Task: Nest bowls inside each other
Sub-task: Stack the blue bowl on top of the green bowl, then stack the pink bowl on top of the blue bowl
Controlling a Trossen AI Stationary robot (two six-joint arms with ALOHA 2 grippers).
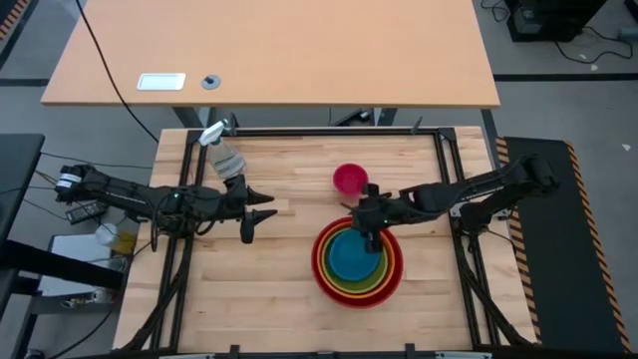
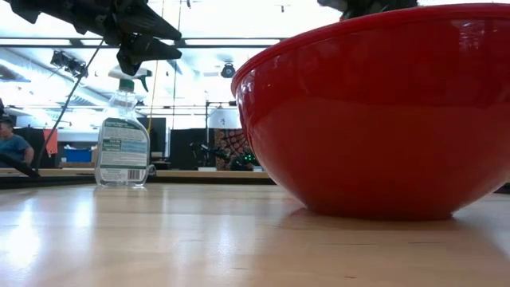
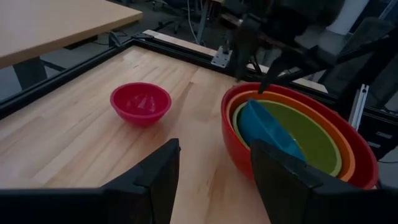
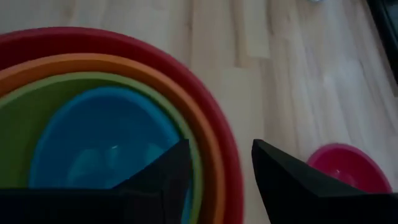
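Observation:
Four bowls sit nested near the table's right middle: red [image 1: 391, 284] outermost, then orange [image 3: 339, 138], lime green [image 3: 311, 134] and blue [image 1: 354, 256]. The blue one lies tilted against the green bowl's side [image 3: 267, 127]. The small pink bowl [image 1: 350, 179] stands alone on the wood, beyond the nest. My right gripper [image 1: 371, 227] hovers open over the nest's far rim with nothing between its fingers [image 4: 221, 168]. My left gripper [image 1: 254, 221] waits open left of the nest, above the table [image 3: 214, 168].
A clear spray bottle [image 1: 224, 155] stands at the table's far left, close to my left arm. Black frame rails [image 1: 329, 131] run along the table's edges. Bare wood lies between the pink bowl and the bottle and along the near edge.

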